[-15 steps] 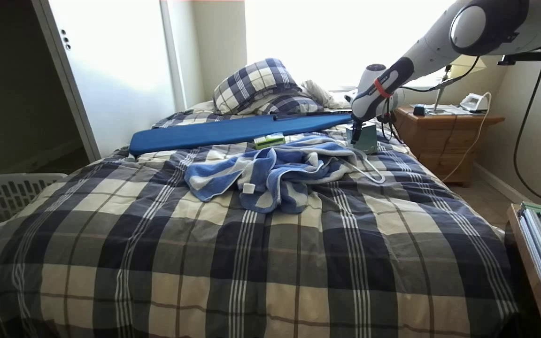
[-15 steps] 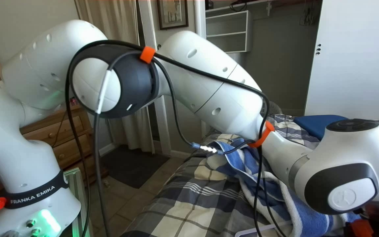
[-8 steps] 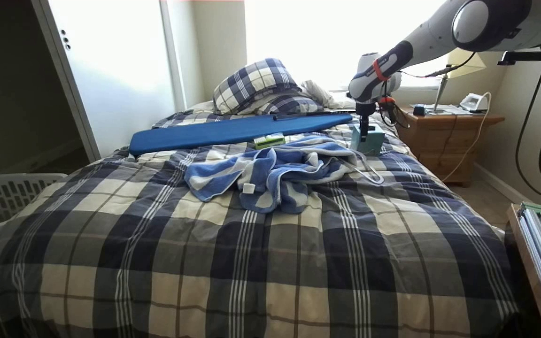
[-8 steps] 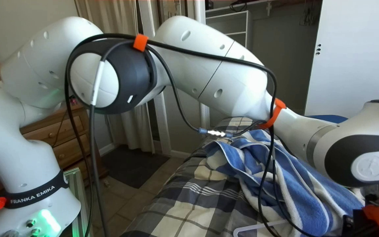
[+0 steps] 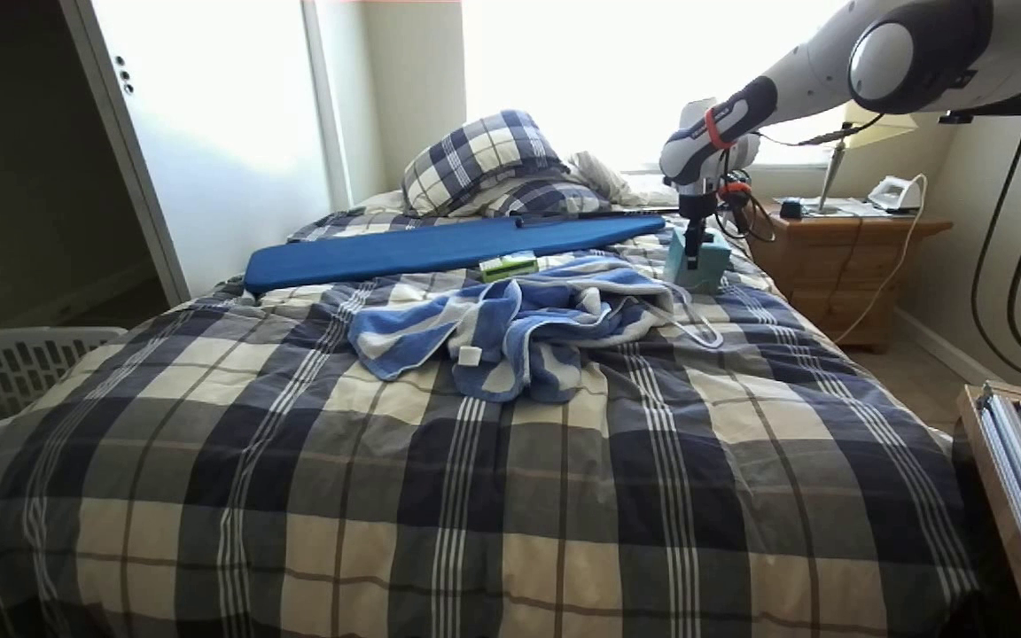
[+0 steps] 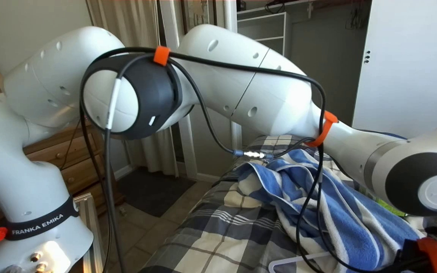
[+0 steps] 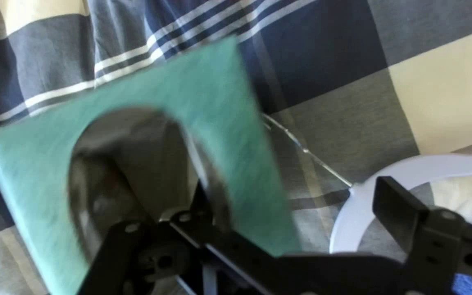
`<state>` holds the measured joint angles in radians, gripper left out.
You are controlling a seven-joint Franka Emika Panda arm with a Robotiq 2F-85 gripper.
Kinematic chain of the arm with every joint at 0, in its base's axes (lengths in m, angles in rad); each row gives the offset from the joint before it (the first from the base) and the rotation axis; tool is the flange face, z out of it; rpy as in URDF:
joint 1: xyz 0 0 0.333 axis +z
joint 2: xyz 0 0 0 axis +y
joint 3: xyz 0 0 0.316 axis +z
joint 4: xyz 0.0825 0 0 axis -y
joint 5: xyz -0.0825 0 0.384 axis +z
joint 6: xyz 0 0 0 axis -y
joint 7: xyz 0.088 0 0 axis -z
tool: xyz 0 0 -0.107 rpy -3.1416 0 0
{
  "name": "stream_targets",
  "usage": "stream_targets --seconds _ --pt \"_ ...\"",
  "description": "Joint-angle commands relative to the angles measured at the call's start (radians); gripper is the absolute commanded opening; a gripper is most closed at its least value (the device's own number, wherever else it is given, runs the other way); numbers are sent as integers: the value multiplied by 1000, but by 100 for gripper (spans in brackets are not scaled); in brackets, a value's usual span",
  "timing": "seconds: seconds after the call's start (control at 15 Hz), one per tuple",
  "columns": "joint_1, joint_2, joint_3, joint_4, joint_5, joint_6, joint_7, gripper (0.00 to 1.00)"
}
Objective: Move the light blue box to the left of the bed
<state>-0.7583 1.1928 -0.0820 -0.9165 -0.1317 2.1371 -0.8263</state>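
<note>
The light blue box (image 5: 714, 266), a tissue-type box with an oval top opening, stands on the plaid bed (image 5: 475, 532) near its far right side in an exterior view. In the wrist view the box (image 7: 246, 172) fills the left, teal and slightly blurred. My gripper (image 7: 295, 196) is open over its edge. One finger is at the oval opening, seemingly inside it; the other is apart from the box, outside its wall. The gripper (image 5: 694, 248) points down in front of the box in an exterior view. The box is out of view in an exterior view where the gripper is cut off.
A blue-striped towel (image 5: 519, 328) lies left of the box. A white hanger (image 7: 355, 213) lies beside the box, under the outer finger in the wrist view. A blue ironing board (image 5: 440, 248), a green box (image 5: 509, 266), and a nightstand (image 5: 847, 257) are nearby.
My gripper has turned from tilted to pointing down and shifted slightly right. The box has shifted slightly right with it. The base light has gone from green to warm white.
</note>
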Motion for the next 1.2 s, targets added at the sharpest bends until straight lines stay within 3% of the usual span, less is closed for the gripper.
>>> stream_targets --seconds 0.0,0.4,0.47,0.53,0.8,1.13 --pt "-17 46 -7 62 30 -4 98 100" --pt "-22 85 -9 92 25 -16 177 100" --pt "-30 89 7 97 36 -6 170 75" --pt "-34 91 17 102 47 -11 171 74" --pt "-35 73 18 93 59 16 201 45" --pt "-44 15 0 45 44 177 244 10"
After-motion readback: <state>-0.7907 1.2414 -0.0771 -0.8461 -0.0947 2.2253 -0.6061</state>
